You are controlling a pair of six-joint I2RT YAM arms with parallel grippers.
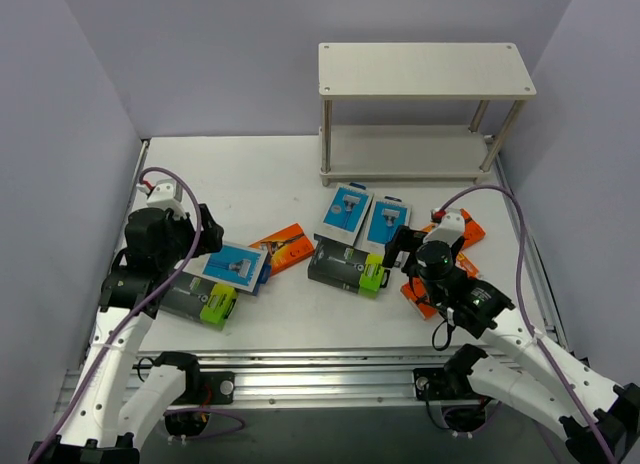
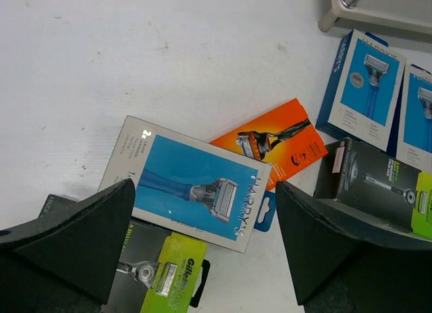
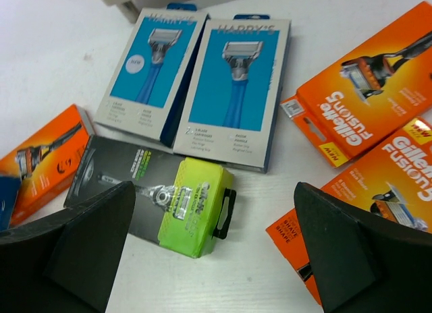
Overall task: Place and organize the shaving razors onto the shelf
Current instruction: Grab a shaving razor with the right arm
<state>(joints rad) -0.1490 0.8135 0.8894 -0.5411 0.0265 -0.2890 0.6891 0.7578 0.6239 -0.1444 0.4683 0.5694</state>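
Left gripper (image 2: 204, 183) and right gripper (image 3: 214, 185) both gape empty; the razor packs (image 3: 226, 90) (probably light, stiff, slick card) lie flat; likely best pinched across the narrow sides.

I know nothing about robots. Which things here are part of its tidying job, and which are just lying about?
Part of the job:
- three light blue flat razor packs
- three orange flat razor packs
- two black packs with lime-green ends
- beige two-tier shelf with thin metal posts

Not part of it:
- no stray items show, only the rig's purple cables and grey metal rail
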